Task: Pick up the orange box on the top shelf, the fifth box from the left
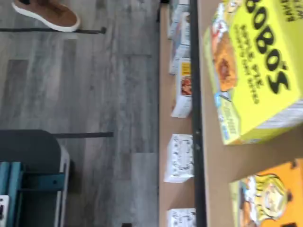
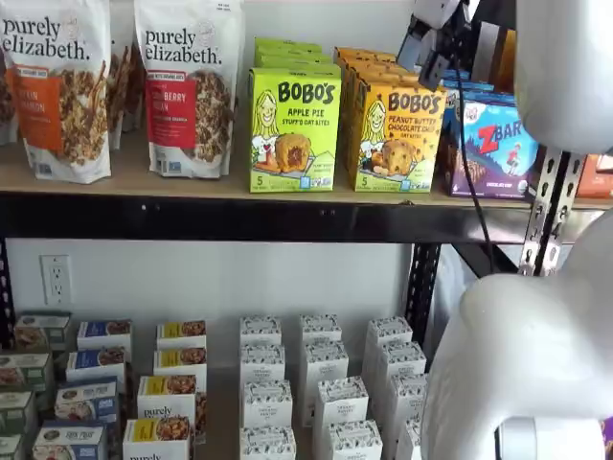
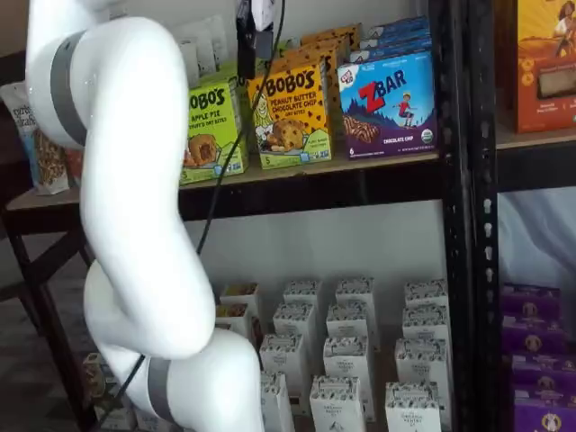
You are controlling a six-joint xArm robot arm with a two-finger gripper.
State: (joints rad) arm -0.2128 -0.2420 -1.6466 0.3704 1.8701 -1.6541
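My gripper [image 2: 428, 48] hangs near the upper edge in both shelf views, above and just in front of the row of orange boxes; only dark fingers [image 3: 246, 40] and a bit of white body show, with a black cable [image 2: 474, 172] running down beside them. I cannot make out a clear gap between the fingers in either shelf view, but nothing sits between them, and the jaws stand at their widest, so I note them as apart and empty. The orange box [image 2: 397, 137] stands upright at the front edge of the top shelf [image 2: 124, 177], a small gap from the lime-green Apple Pie box [image 2: 294, 129] on one side and just beside the blue ZBar box [image 2: 500, 149] on the other (more orange boxes are lined up behind it). In the wrist view the picture is turned on its side: the green box fills much of it, a corner of the orange box shows, and small white boxes [image 1: 179, 157] sit on the lower level above grey floor [image 1: 94, 94].
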